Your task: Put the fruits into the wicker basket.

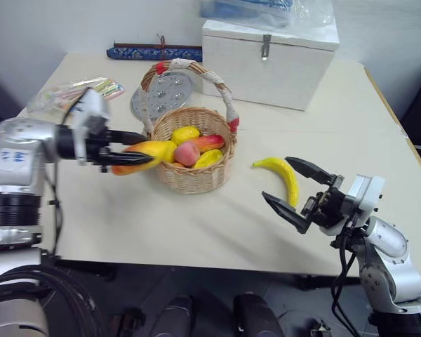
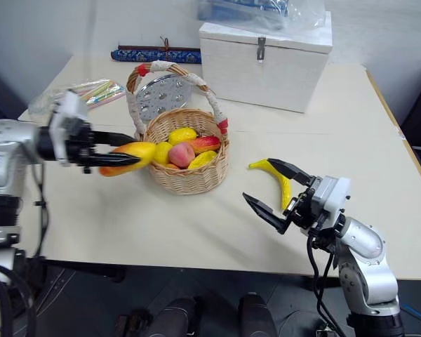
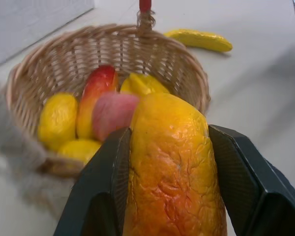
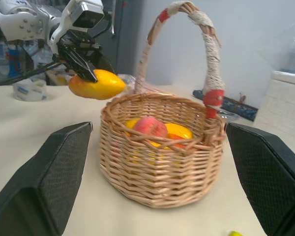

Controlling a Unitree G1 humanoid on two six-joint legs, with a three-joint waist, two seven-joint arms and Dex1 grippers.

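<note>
The left pincer [image 1: 137, 157] has its two black fingers clamped on the mango [image 1: 146, 154], which sticks out past the fingertips and hangs in the air right at the near rim of the wicker basket [image 1: 194, 175], not yet over its hollow. Just beyond the pincer's tip the basket is already crowded: lemons [image 1: 185, 133], a pink peach [image 1: 186, 152] and a reddish-orange fruit [image 3: 96, 95] lie heaped close to the rim. That, to my eye, is where the trouble sits; let go from here and the mango may catch the rim and drop outside onto the table [image 1: 161, 217], or land on the heap and roll off it. The tall corded handle [image 1: 221, 88] arches over the basket a little farther on, and a hasty push forward could knock it and shove the light basket along. Well off to that pincer's right, the right pincer [image 1: 298, 193] stands spread wide and empty, with the banana [image 1: 284, 175] lying on the table just off its fingertips but, as far as I can tell, untouched; closing askew could flick it away. Farthest back sits a white latched box [image 1: 266, 60], clear of all this.
</note>
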